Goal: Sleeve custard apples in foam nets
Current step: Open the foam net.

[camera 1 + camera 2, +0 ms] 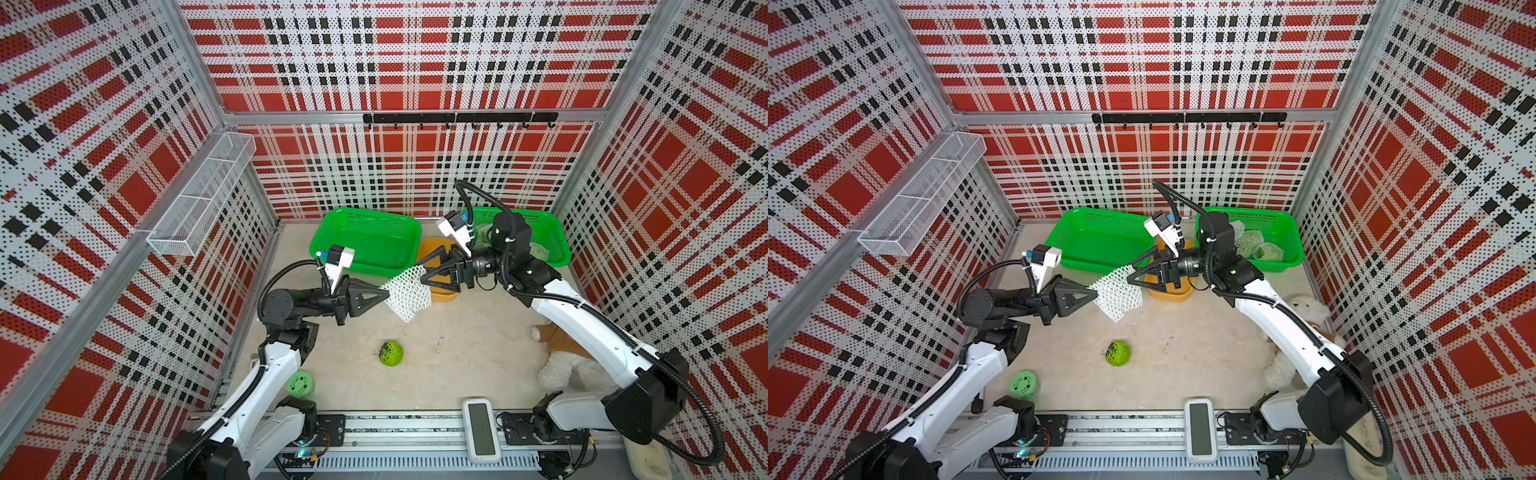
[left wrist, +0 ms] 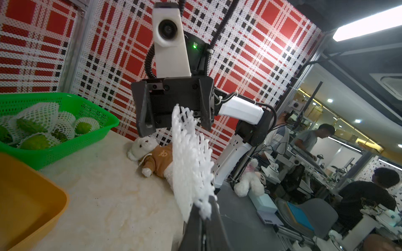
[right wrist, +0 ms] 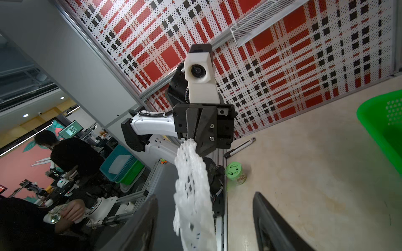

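Opening 1 foam net [image 1: 408, 294] above the desk [image 1: 478, 332], I judge: my left gripper [image 1: 386, 293] pinched shut on 1 edge, my right gripper [image 1: 420, 272] wide astride the opposite edge; next, close right, stretch the mouth, lower it over the bare custard apple [image 1: 391, 353] toward the front edge.

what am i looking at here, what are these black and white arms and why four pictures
Two robot arms with pincer grippers, working over a table. Two pictures look down from overhead and are nearly identical; the other two come from a camera on each arm's wrist. The left gripper is clamped shut on one end of a white foam net; the right gripper stands open around the other end. On the table: one bare custard apple, a small clear jar with a holed green lid, a plush bear, an orange tub, a green basket of netted fruits and a second green basket.
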